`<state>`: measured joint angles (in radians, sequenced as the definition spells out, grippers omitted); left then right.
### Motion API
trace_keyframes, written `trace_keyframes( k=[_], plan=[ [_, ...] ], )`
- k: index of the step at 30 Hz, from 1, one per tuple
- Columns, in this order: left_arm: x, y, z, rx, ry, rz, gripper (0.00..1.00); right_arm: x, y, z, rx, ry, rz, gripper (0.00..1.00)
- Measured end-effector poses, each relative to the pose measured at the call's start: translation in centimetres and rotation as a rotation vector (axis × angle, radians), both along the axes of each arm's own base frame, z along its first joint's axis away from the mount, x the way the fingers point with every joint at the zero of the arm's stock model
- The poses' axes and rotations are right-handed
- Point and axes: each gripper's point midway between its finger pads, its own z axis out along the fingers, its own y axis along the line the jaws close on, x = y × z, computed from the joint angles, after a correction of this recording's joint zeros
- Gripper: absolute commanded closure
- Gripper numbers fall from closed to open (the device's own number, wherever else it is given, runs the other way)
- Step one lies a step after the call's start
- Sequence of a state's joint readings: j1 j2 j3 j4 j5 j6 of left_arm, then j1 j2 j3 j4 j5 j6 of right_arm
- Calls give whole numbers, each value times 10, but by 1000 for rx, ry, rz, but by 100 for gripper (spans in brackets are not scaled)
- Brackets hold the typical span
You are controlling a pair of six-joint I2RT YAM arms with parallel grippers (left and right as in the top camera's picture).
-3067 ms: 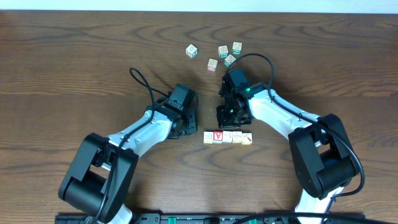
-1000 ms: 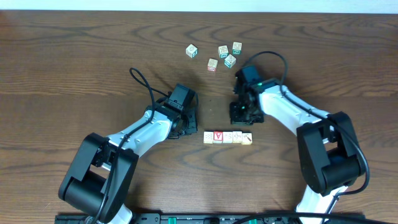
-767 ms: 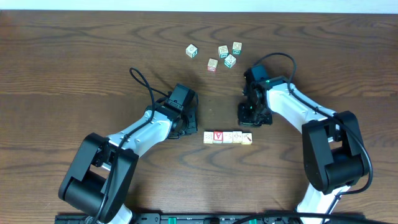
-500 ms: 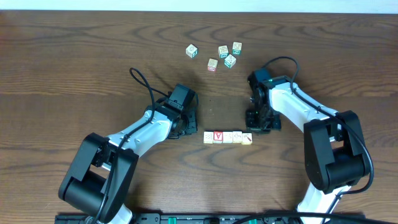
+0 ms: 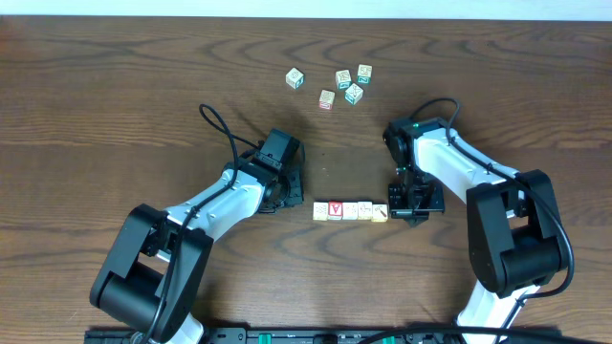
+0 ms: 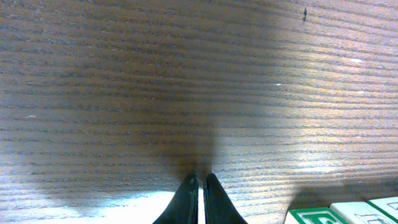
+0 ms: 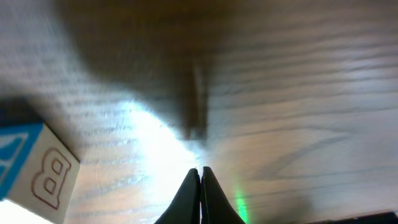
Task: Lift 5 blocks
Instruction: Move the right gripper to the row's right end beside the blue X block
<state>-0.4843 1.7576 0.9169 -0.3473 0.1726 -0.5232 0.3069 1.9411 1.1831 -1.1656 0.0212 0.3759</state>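
Observation:
Five small pale blocks (image 5: 350, 210) lie in a tight row near the table's front middle; the second from the left shows an upside-down red A (image 5: 335, 209). My left gripper (image 5: 290, 201) is shut and empty, low over the wood just left of the row's left end. In the left wrist view its fingertips (image 6: 199, 180) meet, and the row's end (image 6: 323, 216) peeks in at the bottom right. My right gripper (image 5: 402, 212) is shut and empty, right beside the row's right end. The right wrist view shows a block with a B (image 7: 43, 171) left of the shut gripper (image 7: 200, 172).
Several other cubes stand at the back: a loose one (image 5: 295, 77), teal and green printed ones (image 5: 342, 77) (image 5: 364, 73) (image 5: 354, 93), and a pinkish one (image 5: 327, 98). Both arms' cables loop over the table behind the wrists.
My right gripper has swung from behind the row out to the right and toward the front, ending beside the row's right end. The left arm and the blocks have stayed put.

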Motion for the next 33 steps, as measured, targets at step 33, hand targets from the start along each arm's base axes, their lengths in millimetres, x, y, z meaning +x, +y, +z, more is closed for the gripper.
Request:
trace_keyframes(
  k=[33],
  plan=[
    [0,0,0,0,0,0,92,-26,57,-12,282,34,50,99]
  ],
)
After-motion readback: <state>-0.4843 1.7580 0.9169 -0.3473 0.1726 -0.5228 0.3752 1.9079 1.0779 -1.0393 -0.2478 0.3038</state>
